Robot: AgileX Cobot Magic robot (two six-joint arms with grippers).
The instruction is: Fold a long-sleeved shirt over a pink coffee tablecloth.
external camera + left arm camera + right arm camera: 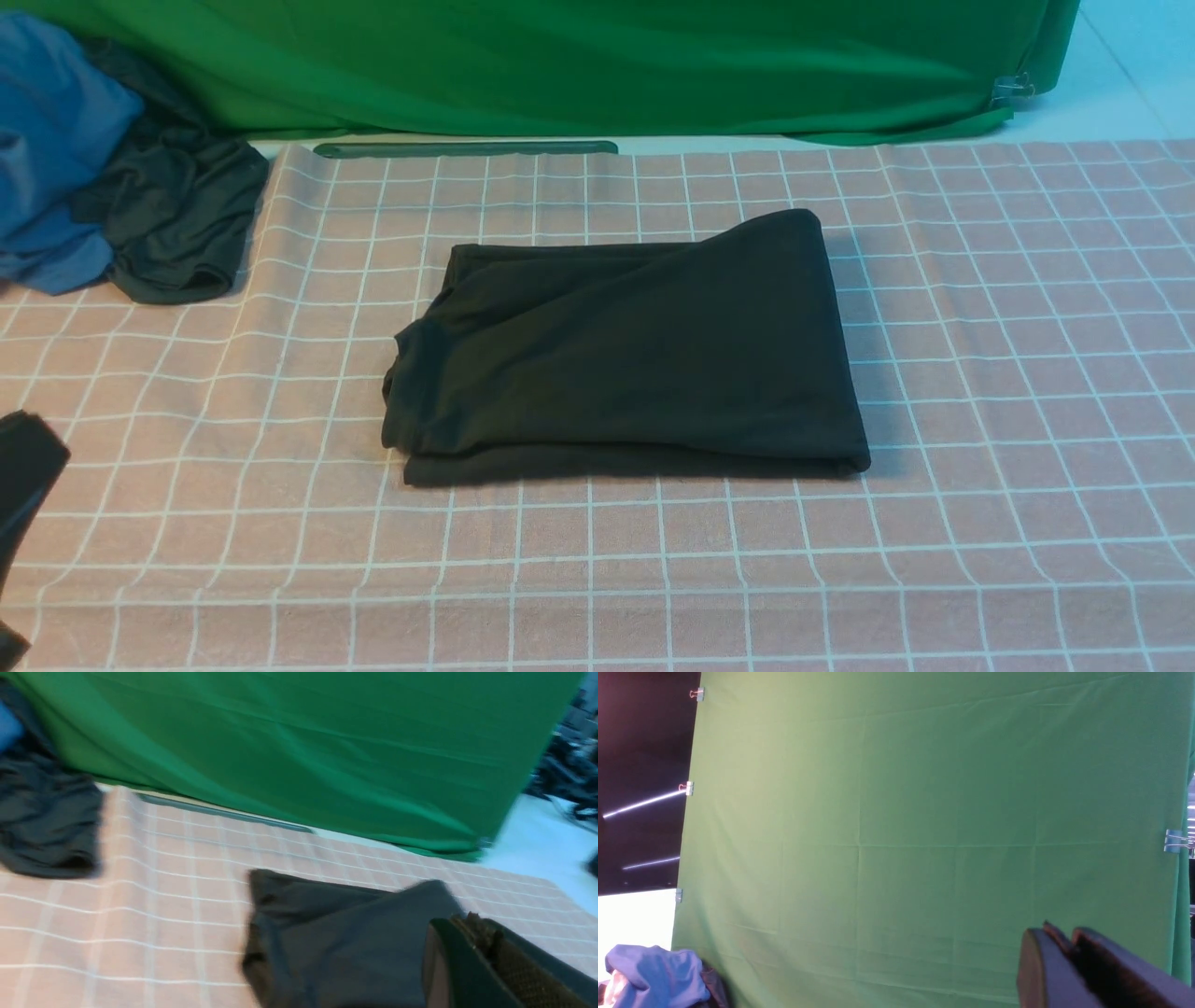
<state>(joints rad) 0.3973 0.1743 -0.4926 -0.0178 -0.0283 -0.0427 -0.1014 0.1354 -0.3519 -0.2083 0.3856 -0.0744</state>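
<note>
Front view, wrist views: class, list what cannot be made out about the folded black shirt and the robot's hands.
- Shirt: print, sleeves and cuffs are hidden by its own folds in the front view.
- Shirt, left wrist view: blurred, cut by the bottom edge and partly covered by the left hand.
- Right hand: absent from the front view; the right wrist view faces the green backdrop, hiding the shirt.
</note>
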